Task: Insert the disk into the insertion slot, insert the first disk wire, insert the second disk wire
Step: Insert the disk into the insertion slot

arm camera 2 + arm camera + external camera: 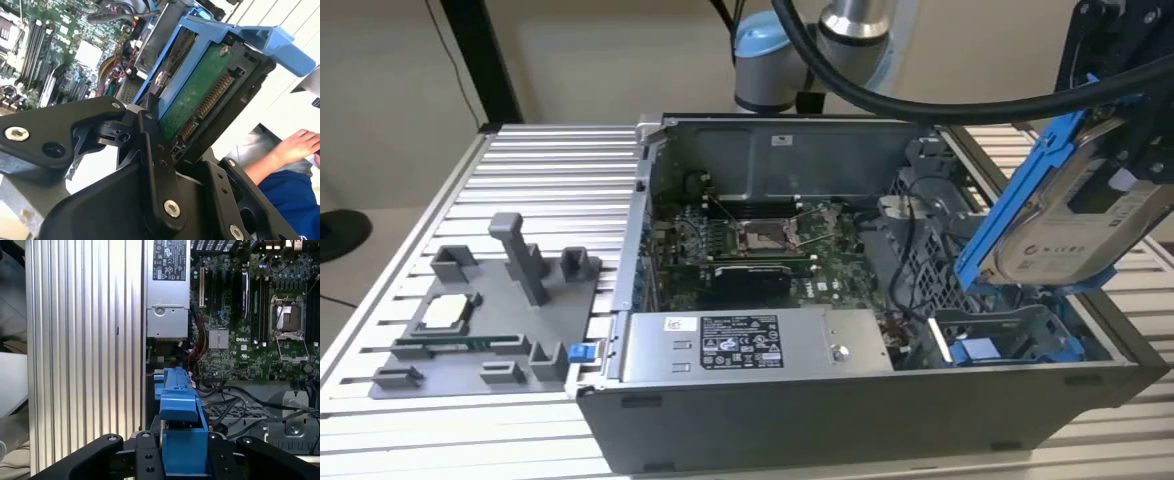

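1. Ribbed aluminium table (pixel 520 170): lies under everything, well below the gripper (pixel 1137 140).

2. Open grey sheet-metal computer case (pixel 854 420): sits on the table, below the gripper and mostly toward the exterior view's left of it. The green motherboard (pixel 761 240) lines its floor.

3. Grey labelled power-supply box (pixel 747 345): sits inside the case, well apart from the gripper.

4. Rectangular grey sheet-metal drive bay, the insertion slot (pixel 1027 318): just beneath the gripper's load and not yet filled. Risk, as a judgement: the drive hangs about upright over it, but a corner may catch the bay's rim. The loose black cables (pixel 250 405) near the bay could also get trapped underneath.

5. The disk (pixel 1067 230), a silver-grey hard drive with a white label in a bright blue plastic carrier frame: it is carried in the air above the bay, its lower end nearest the opening. The second wrist view shows its green circuit-board side (pixel 195 95) with a row of connector pins. The first wrist view shows the blue frame end-on (pixel 180 410).

6. Black two-finger gripper: closed onto the disk, one finger (pixel 152 150) against each opposite side of the blue frame. A slip is possible if that plastic flexes.

7. A person's hand (pixel 300 145): beyond the gripper, outside the case.
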